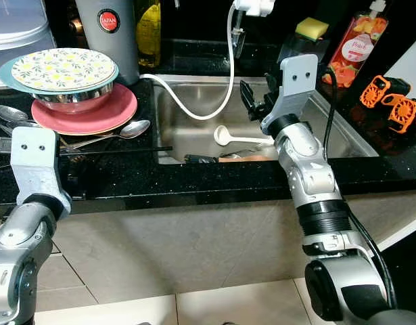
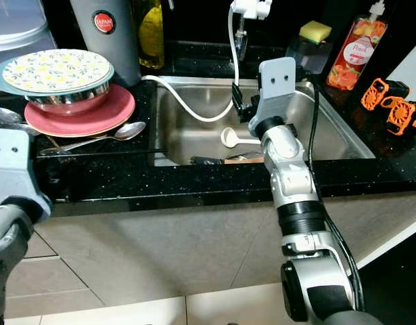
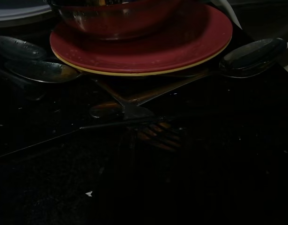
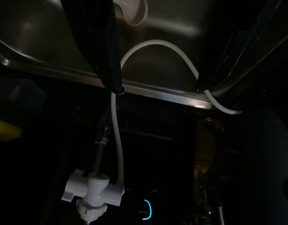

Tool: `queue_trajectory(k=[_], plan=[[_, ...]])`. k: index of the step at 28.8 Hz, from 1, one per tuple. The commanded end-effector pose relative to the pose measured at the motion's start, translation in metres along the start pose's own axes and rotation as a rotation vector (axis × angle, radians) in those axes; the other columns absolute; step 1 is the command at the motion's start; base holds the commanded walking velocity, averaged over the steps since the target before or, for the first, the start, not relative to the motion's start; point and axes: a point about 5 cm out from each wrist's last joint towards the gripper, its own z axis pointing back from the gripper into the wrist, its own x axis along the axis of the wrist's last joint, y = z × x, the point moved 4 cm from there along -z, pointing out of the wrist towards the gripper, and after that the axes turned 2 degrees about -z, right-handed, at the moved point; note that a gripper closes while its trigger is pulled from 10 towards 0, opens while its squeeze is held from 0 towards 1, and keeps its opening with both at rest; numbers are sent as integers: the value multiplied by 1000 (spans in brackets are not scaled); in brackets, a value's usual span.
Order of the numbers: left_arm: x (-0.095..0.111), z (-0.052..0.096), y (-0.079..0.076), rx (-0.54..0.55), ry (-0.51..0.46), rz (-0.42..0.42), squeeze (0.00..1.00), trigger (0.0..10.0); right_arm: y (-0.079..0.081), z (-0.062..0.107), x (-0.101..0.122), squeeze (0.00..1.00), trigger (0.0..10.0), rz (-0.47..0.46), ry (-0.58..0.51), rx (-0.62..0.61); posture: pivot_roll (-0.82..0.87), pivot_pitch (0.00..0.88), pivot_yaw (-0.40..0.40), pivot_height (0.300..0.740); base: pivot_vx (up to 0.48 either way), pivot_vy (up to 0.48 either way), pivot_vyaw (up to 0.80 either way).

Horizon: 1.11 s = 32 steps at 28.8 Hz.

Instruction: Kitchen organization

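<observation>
My right gripper (image 1: 252, 101) hangs open over the steel sink (image 1: 194, 132), its fingers (image 4: 102, 47) pointing at the white tap head (image 4: 92, 194) with nothing between them. A white ladle (image 1: 224, 135) lies in the basin beside a dark-handled utensil (image 1: 201, 159). On the black counter to the left, a red plate (image 1: 93, 115) carries a steel bowl (image 1: 65, 100) topped by a floral plate (image 1: 62, 69). Spoons (image 1: 130, 128) lie at its edge. My left arm (image 1: 35, 159) is low in front of this stack, and the red plate (image 3: 144, 47) is near in its dark wrist view.
A white hose (image 1: 194, 101) loops from the tap across the sink to the counter. A thin black stick (image 1: 116, 149) lies on the counter. A grey flask (image 1: 109, 30), an oil bottle (image 1: 149, 30), a sponge (image 1: 311, 28), a soap bottle (image 1: 356, 44) and orange tools (image 1: 390, 98) stand around.
</observation>
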Motion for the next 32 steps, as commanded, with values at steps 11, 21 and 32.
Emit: queue_trajectory(k=[11,21,32], plan=[[-4,-9,2,20,24,-16,0,0,-6,1,2,0,10000,1,-9,-17,168,0,-95,740,0,0,0],[62,8,-56,-293,-310,-22,0,10000,-5,0,3,0,10000,0,-15,-10,171,0,-96,740,0,0,0],[54,-27,-31,-129,-198,-52,1000,10000,-5,-1,3,0,10000,-2,-13,-14,169,0,-103,740,0,0,0]])
